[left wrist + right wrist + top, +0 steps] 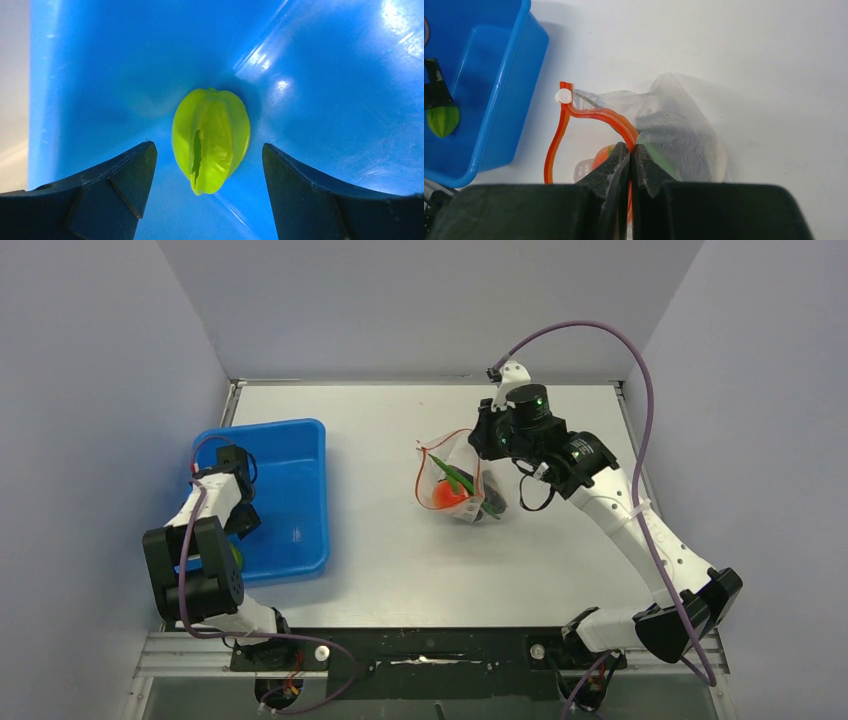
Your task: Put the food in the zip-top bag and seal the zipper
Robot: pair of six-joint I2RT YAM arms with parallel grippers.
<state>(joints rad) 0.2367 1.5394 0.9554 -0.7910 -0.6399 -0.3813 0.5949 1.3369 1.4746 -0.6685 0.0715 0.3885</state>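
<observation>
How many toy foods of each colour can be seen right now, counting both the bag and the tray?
Orange-red: 1, the round fruit in the zip-top bag
Green: 1, the long pod in the bag
Dark: 1, the eggplant in the bag
Lime-green: 1, the ridged fruit in the blue tray
Total: 4

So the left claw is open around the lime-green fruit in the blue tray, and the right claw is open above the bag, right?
No: the right claw is shut on the red zipper of the zip-top bag, as the right wrist view shows. The left claw is indeed open around the lime-green fruit in the blue tray.
</observation>
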